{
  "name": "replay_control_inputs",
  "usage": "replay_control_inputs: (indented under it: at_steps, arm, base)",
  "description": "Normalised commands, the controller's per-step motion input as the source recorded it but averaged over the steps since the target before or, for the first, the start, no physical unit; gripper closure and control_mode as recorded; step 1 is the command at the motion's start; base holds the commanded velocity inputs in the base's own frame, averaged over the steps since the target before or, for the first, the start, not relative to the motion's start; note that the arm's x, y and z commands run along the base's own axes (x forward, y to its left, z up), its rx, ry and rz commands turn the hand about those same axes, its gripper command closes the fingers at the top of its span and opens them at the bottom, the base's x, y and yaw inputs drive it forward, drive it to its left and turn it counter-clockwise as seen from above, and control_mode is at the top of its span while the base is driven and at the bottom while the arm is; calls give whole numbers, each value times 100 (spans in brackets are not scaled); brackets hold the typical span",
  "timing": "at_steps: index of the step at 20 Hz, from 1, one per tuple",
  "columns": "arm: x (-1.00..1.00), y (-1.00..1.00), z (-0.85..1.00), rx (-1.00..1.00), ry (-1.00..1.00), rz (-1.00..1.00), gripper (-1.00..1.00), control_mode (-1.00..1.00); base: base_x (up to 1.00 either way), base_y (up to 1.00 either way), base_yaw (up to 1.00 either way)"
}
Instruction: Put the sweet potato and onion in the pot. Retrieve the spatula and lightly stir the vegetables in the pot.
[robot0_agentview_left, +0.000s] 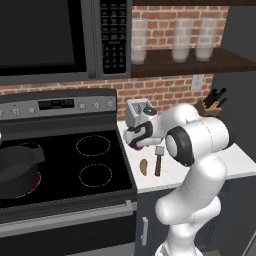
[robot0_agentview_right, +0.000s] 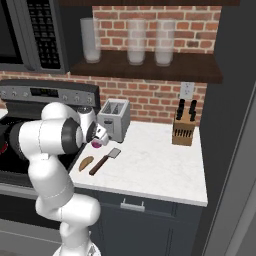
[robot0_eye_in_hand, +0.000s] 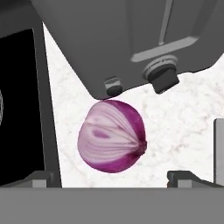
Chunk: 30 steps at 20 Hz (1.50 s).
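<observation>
The pink-purple onion (robot0_eye_in_hand: 112, 136) lies on the marble counter just in front of the toaster (robot0_eye_in_hand: 131, 39). My gripper (robot0_eye_in_hand: 114, 178) is open, its two fingertips spread wide on either side of the onion and just short of it. From the left base camera the gripper (robot0_agentview_left: 134, 143) hangs low over the onion (robot0_agentview_left: 136, 147). The orange-brown sweet potato (robot0_agentview_left: 144, 167) lies nearer the counter's front edge, beside the spatula (robot0_agentview_left: 158, 160) with its brown handle and grey blade. The dark pot (robot0_agentview_left: 17, 168) sits on the stove's front left burner.
The black stovetop (robot0_agentview_left: 92, 162) adjoins the counter on the left. A knife block (robot0_agentview_right: 183, 131) stands at the back right of the counter (robot0_agentview_right: 155, 165). Glass jars (robot0_agentview_right: 136, 42) line the shelf above, and a microwave (robot0_agentview_left: 50, 37) hangs over the stove.
</observation>
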Motion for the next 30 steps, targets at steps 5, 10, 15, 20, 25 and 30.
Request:
replay_control_inputs:
  at_steps: [5, 10, 15, 20, 25, 30]
  arm:
    - [21, 0, -5, 5, 0, -4, -100, -100]
    - [24, 0, -9, 4, 0, -5, -100, -100]
    - [3, 0, -13, 0, 3, -6, -100, -100]
    - [0, 0, -21, 0, 6, -5, -100, -100]
    - [0, 0, -17, 0, 3, -4, -100, -100]
    - [5, 0, -15, 0, 0, -4, 100, -100]
  base:
    - [0, 0, 0]
    - [0, 0, 0]
    - [0, 0, 0]
    - [0, 0, 0]
    - [0, 0, 0]
    - [0, 0, 0]
